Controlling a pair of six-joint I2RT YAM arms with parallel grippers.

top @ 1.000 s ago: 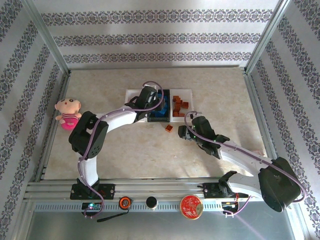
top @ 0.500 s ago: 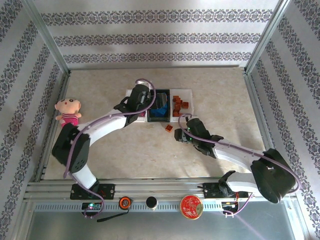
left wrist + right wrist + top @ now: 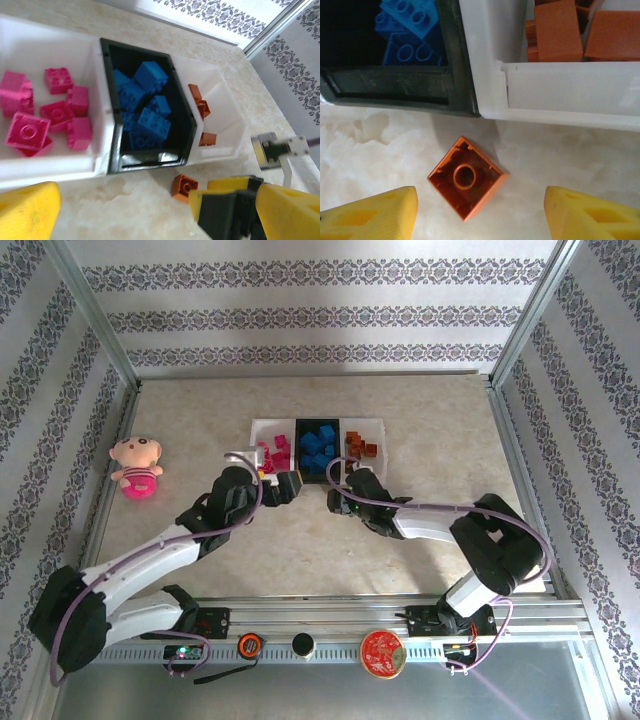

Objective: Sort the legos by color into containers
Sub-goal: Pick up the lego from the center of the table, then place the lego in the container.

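Okay, right hand [image 3: 480, 214] is spread wide and empty, straddling the loose orange brick [image 3: 467, 177] on the counter [image 3: 560, 160]. It sits dead centre between my fingers, hollow side up, turned diamond-wise so corners face the pads. Square, glossy hard plastic. White tray [image 3: 560, 95] of orange ones is just beyond, rightward. Left hand [image 3: 125, 215] is wide too, but farther off.

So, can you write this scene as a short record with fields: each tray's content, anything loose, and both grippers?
left white tray: pink legos
black middle tray: blue legos
right white tray: orange legos
loose: one orange brick, underside up, on the table in front of the trays
left gripper: open, empty
right gripper: open, a finger on each side of the loose brick
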